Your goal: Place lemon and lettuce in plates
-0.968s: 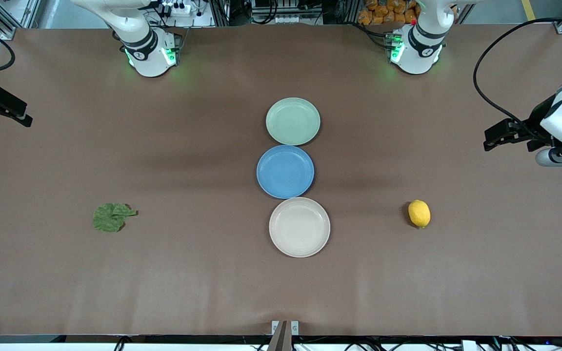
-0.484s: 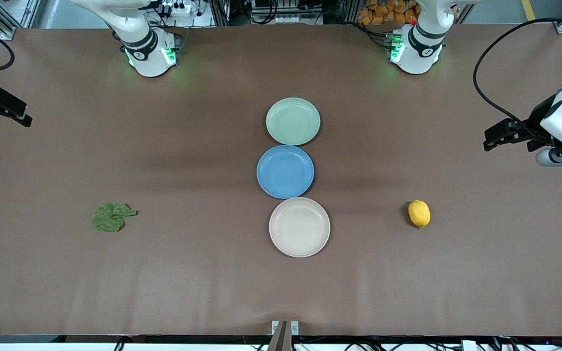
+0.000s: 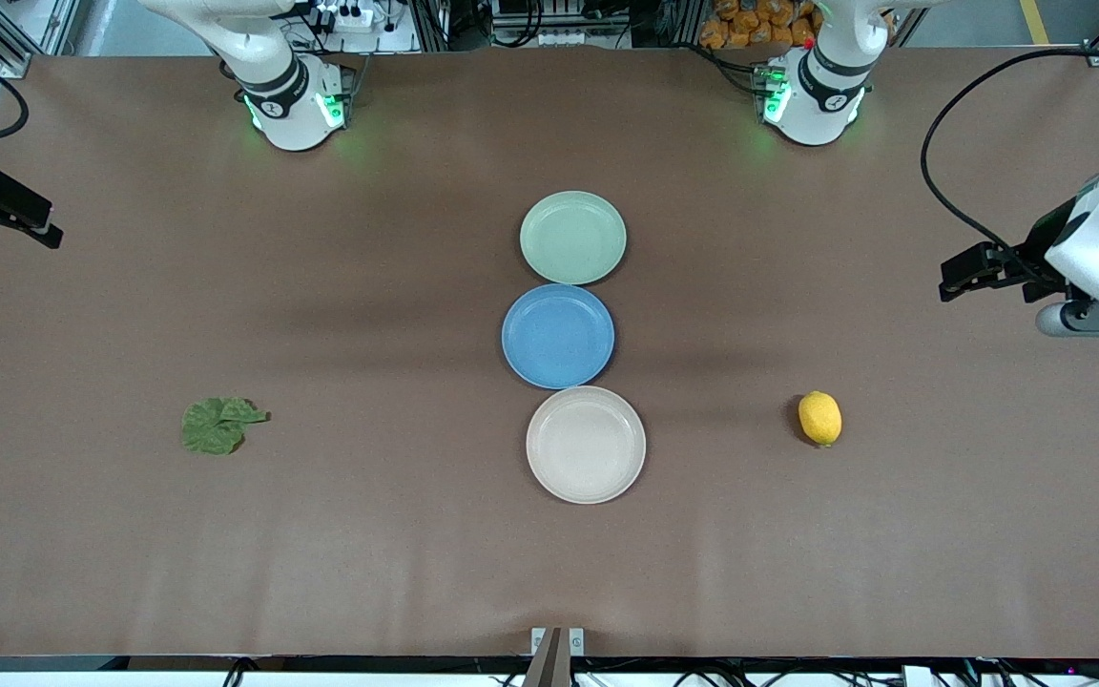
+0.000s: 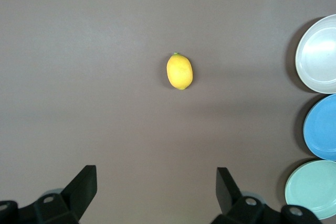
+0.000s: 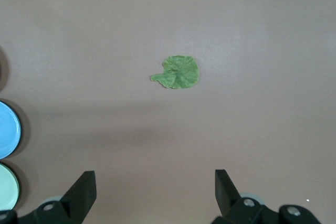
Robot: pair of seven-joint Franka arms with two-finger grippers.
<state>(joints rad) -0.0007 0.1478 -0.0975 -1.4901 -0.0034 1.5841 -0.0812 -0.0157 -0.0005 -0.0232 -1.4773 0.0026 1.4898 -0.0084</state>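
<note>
The lemon (image 3: 819, 418) is small, oval and bright yellow. It lies alone on the brown worktop toward the left arm's end. The lettuce (image 3: 219, 425) is a flat, crinkly dark green leaf with a short tab, lying toward the right arm's end. The mint green plate (image 3: 572, 238) and the cream plate (image 3: 586, 445) sit empty in the middle, the cream one nearer the front edge.

A brown matte surface (image 3: 340, 553) carries three round plates in a touching row at its middle: the mint green plate (image 3: 572, 238) farthest from the front camera, the blue plate (image 3: 557, 336) between, the cream plate (image 3: 586, 445) nearest. The lettuce (image 3: 217, 425) lies flat toward the right arm's end, the lemon (image 3: 819, 418) toward the left arm's end, both well apart from the plates.
</note>
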